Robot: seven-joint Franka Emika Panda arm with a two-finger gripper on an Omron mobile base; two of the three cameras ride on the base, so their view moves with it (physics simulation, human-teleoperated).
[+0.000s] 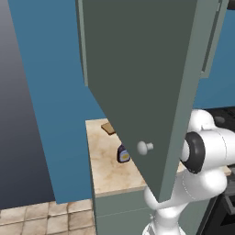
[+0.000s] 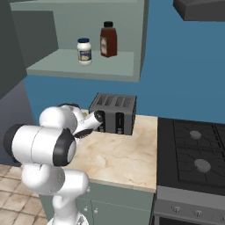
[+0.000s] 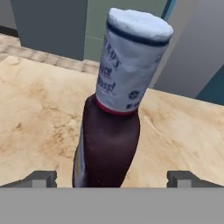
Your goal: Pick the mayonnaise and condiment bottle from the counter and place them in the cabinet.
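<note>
A dark condiment bottle (image 3: 111,144) with a white labelled end stands on the beige marbled counter (image 3: 35,113). My gripper (image 3: 112,178) is open, one fingertip (image 3: 41,178) on each side of the bottle's lower body, well apart from it. From the left base the same bottle (image 1: 123,154) shows small on the counter (image 1: 105,170), behind the cabinet's open grey-green door (image 1: 137,69). On the cabinet shelf (image 2: 57,63) a mayonnaise jar (image 2: 84,51) stands upright beside a brown bottle (image 2: 108,39).
The door with its round whitish knob (image 1: 145,147) hangs open over the counter, in front of my arm. A dark toaster (image 2: 113,113) sits at the back of the counter, and a stove (image 2: 193,154) adjoins on the right. A tan board (image 1: 109,128) lies at the counter's back.
</note>
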